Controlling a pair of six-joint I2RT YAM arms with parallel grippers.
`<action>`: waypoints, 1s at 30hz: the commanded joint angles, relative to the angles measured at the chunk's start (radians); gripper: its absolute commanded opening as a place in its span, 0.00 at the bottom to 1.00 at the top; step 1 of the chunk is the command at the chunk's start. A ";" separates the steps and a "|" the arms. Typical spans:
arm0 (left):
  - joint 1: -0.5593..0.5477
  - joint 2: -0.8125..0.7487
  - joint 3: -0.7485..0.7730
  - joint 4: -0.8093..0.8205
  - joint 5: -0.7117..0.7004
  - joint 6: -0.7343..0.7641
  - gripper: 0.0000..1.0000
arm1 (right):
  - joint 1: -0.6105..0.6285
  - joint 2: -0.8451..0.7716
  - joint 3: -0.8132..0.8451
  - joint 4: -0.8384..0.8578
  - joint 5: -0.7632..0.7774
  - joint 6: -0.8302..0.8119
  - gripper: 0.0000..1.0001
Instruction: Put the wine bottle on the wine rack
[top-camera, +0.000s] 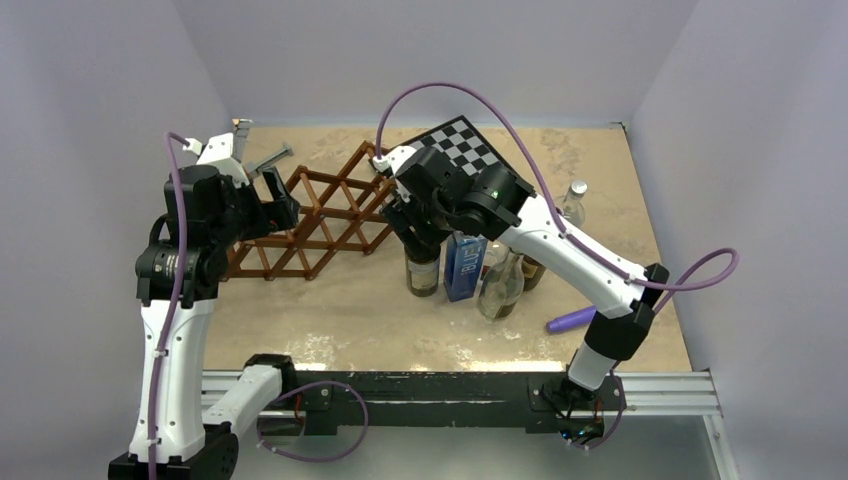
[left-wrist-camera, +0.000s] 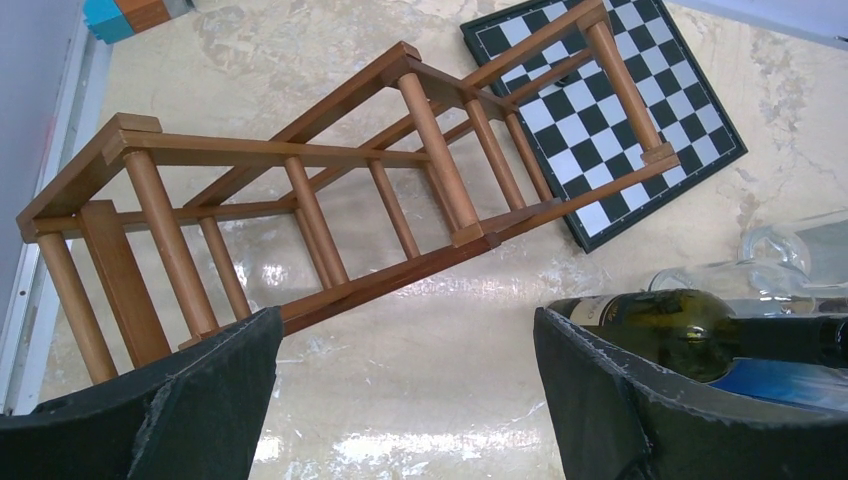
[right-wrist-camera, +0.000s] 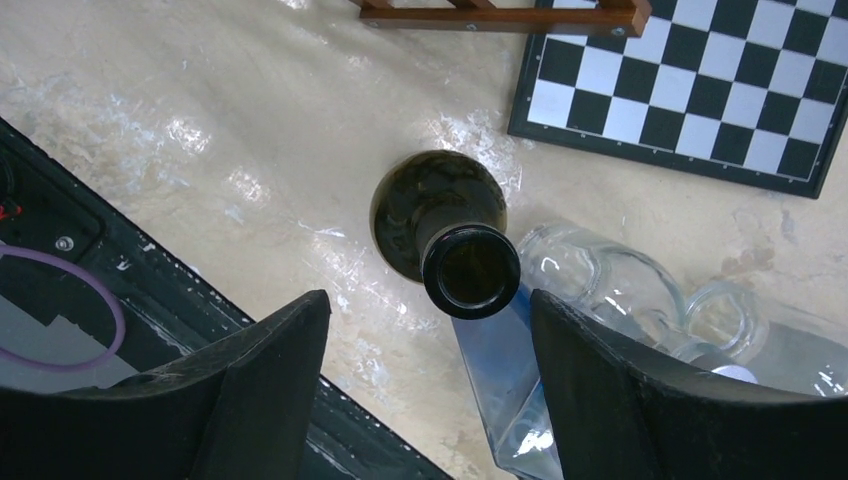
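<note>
While the right end effector (right-wrist-camera: 428, 300) hangs directly over the wine bottle (right-wrist-camera: 445, 235), its two fingers stand spread, one on either side of the bottle's open mouth with a gap showing to each, so nothing is pinched. The bottle is dark green glass and stands upright on the surface (right-wrist-camera: 200, 150). A blue carton (top-camera: 465, 265) is just beside it, and clear glass bottles (right-wrist-camera: 600, 280) crowd the carton's other side. Being glass, it should handle as stiff, smooth, slippery and breakable, and probably heavy low down; whether it holds liquid cannot be told. The neck just under the lip looks the best place to take hold, since the lip would check a downward slip and the neighbours leave little room around the body. A neck hold may, however, let the body swing once the bottle is tipped flat. The wine rack (left-wrist-camera: 437, 160), a reddish-brown lattice, lies close to the bottle on the left arm's side, one end meeting a checkerboard (right-wrist-camera: 700, 90). The left end effector (left-wrist-camera: 408, 320) hovers spread wide and empty at the rack's end away from the bottle.
</note>
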 joint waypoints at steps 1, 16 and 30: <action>-0.002 0.004 0.026 0.038 0.025 -0.006 0.99 | 0.007 0.008 -0.035 0.023 -0.001 0.050 0.75; -0.003 -0.006 0.017 0.032 0.035 0.006 0.99 | -0.009 0.065 -0.054 0.079 0.046 0.090 0.54; -0.003 -0.125 -0.124 0.222 0.627 0.119 0.99 | -0.016 0.002 0.057 0.069 0.065 0.078 0.00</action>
